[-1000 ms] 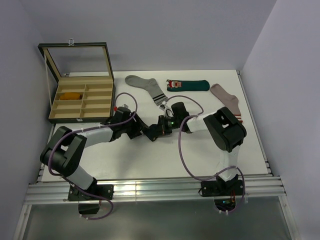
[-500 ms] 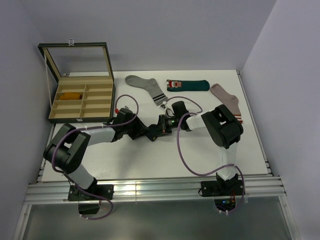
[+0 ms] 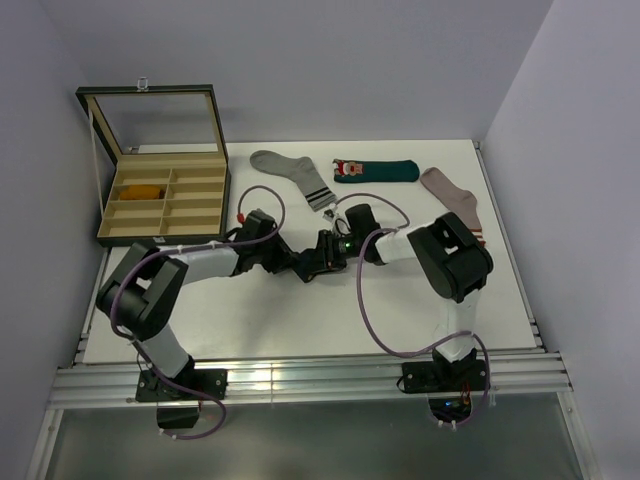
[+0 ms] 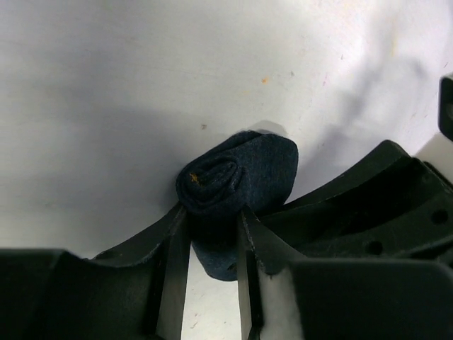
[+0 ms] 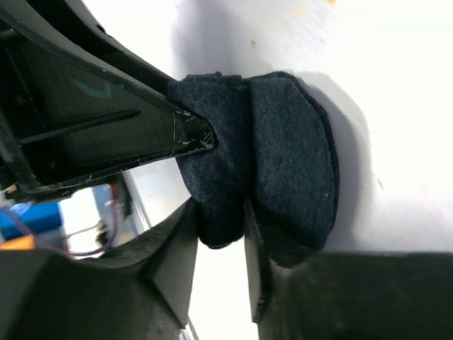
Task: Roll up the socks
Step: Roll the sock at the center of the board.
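Observation:
A navy sock (image 4: pixel 244 166) lies rolled into a tight bundle on the white table, and both grippers meet at it from opposite sides. My left gripper (image 4: pixel 212 216) is shut on the roll's near end. My right gripper (image 5: pixel 219 209) has a fold of the same navy sock (image 5: pixel 290 163) filling its jaws and touching both fingers. From above, the left gripper (image 3: pixel 307 263) and right gripper (image 3: pixel 326 249) hide the roll. A dark teal sock (image 3: pixel 380 171) lies flat at the back. A mustard-orange sock (image 3: pixel 143 192) sits in a compartment of the box.
The open wooden box (image 3: pixel 160 238) with a glass lid (image 3: pixel 150 120) stands at the back left. A grey striped sock (image 3: pixel 290 172) and a pinkish-beige sock (image 3: pixel 455 203) lie flat at the back, either side of the teal one.
My left jaws have closed onto the navy roll while the left arm lowered a little. My right jaws have widened a little around the fold they hold.

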`<state>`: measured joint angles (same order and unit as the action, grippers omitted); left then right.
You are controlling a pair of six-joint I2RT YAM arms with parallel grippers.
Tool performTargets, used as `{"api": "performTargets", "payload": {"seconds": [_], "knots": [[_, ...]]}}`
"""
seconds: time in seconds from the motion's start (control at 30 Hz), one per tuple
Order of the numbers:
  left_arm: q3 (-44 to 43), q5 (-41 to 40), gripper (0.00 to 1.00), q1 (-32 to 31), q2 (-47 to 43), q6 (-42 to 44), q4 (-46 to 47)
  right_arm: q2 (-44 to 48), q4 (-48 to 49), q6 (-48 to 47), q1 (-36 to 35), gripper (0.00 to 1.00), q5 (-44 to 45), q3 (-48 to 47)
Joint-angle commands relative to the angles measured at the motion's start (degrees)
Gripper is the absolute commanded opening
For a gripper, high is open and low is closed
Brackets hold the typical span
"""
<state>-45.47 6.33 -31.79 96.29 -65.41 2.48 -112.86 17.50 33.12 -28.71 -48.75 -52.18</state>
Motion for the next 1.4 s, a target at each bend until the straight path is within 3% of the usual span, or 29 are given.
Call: {"api": "performTargets", "payload": {"seconds": [0.0,0.13,0.17,0.27,0.4,0.73,1.03,1.37], "knots": [[-2.2,-4.6,0.13,-1.2,4.2,3.5,-9.4,4.8,-7.0,-5.1,-0.8,0.4,10.1,4.3],[-8.3,-4.7,0.07,-2.7,7.9,6.6,-15.3,16.1,-8.6,-9.2,-4.9,0.45,23.8,6.8],[-9.0,-5.0,0.07,-2.9,8.3,7.0,-16.3,17.9,-8.4,-9.7,-6.0,0.45,32.3,8.2],[-10.6,-5.2,0.06,-3.6,8.8,8.4,-18.3,24.4,-7.0,-13.5,-11.2,0.46,47.1,10.7],[-13.0,-5.7,0.06,-3.6,9.4,10.6,-21.2,28.6,-3.5,-16.3,-16.6,0.48,58.3,13.0],[-18.1,-5.7,0.06,-3.7,10.3,13.8,-25.5,24.4,-1.2,-23.6,-24.6,0.52,66.7,9.2],[-18.2,-4.4,0.06,-3.7,11.3,14.1,-24.9,19.6,-1.0,-26.3,-28.9,0.52,69.1,6.3],[-19.2,-3.4,0.08,-3.7,11.3,14.8,-25.1,11.8,-10.4,-24.9,-29.5,0.52,71.4,0.8]]}}
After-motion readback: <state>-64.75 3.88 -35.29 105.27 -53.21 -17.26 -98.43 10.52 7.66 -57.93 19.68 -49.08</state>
